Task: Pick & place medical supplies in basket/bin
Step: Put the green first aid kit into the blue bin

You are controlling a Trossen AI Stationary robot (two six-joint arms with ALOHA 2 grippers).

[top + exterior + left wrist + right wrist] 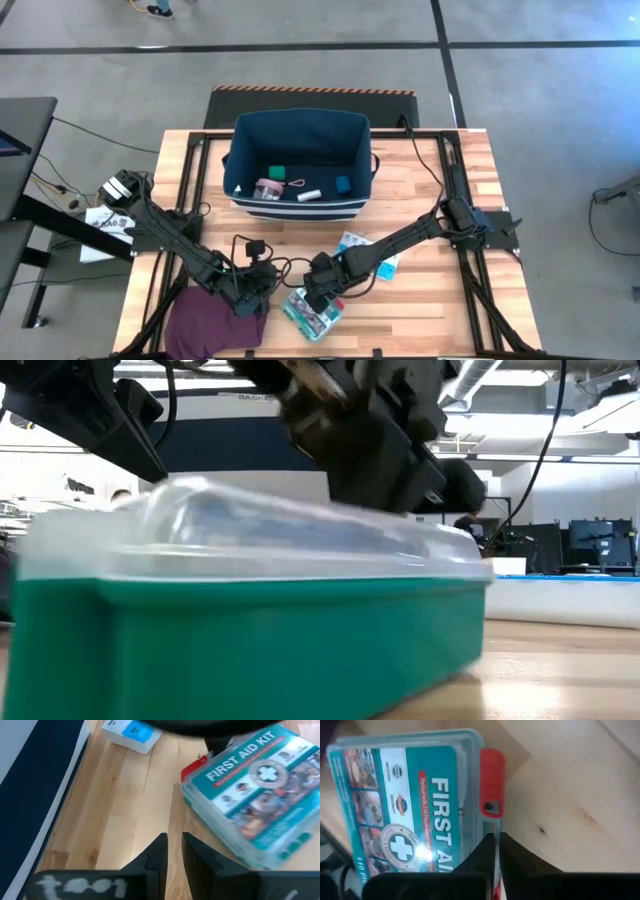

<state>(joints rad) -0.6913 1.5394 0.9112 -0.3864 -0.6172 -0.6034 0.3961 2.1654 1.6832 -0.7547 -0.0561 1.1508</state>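
Note:
The green-white flat box [313,313], a first aid kit with a clear lid and red latches, lies flat near the table's near edge. It fills the low view [250,630] and shows in both wrist views [255,795] [405,805]. My right gripper [318,297] [495,840] stands at its latch edge, shut. My left gripper [255,290] [174,845] hovers left of the box over bare wood, open by a narrow gap. The navy bin [300,114] holds a pink-white tape roll [268,188], small blocks and a white tube. A light-blue pill organizer [365,250] lies flat between bin and box. My right gripper meets the box at its thin rim [494,822], just beside one red latch [492,780], on the long side facing the bin. The fingers come slanting down from the far right, across that edge. The box's base rests on the table. The fingertips hide the contact itself.
A purple cloth [210,318] lies at the near left corner, partly under my left arm. Cables [250,245] trail between the arms. The bin's navy wall [30,785] runs beyond my left gripper. Bare wood lies right of the box.

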